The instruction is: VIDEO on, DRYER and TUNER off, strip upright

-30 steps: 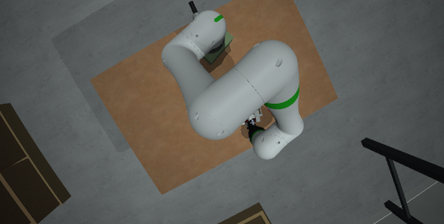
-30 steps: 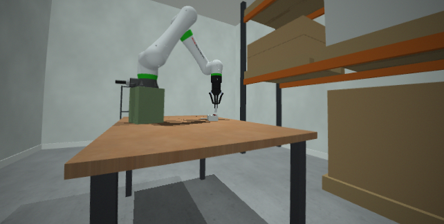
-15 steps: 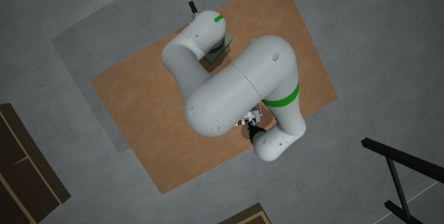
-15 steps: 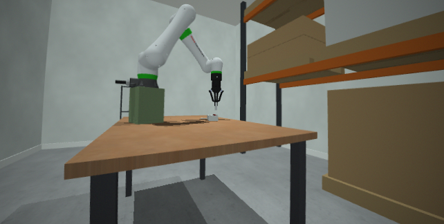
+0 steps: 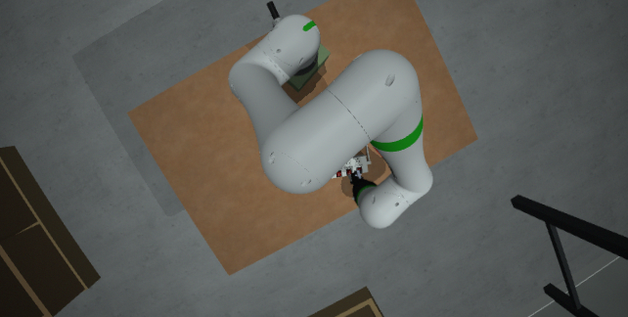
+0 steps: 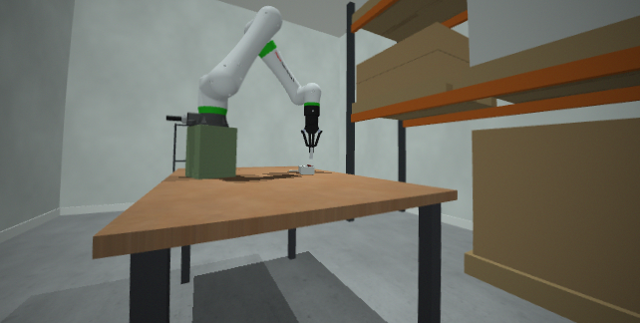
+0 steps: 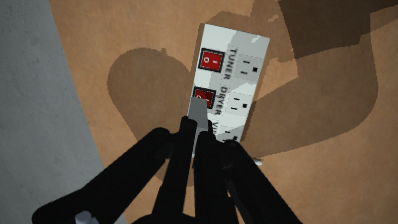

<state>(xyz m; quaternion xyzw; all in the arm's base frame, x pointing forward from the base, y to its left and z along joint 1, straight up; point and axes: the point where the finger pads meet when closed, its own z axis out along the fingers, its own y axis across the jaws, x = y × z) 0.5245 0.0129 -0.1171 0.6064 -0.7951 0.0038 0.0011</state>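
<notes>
The white power strip [image 7: 229, 85] lies face up on the wooden table near its edge. It also shows in the side view [image 6: 306, 168] and, partly under the arm, in the overhead view [image 5: 353, 167]. Its red TUNER switch [image 7: 210, 60] is in full view. The red DRYER switch [image 7: 205, 97] is partly covered by my fingertips. The VIDEO switch is hidden behind my fingers. My gripper [image 7: 196, 110] is shut with nothing between the fingers. In the side view it [image 6: 311, 154] hangs a little above the strip, pointing straight down.
The green pedestal [image 6: 210, 152] of the arm stands at the back of the table. A shelf rack with large cardboard boxes [image 6: 449, 62] stands to the right. The table edge [image 7: 75, 125] runs close to the left of the strip.
</notes>
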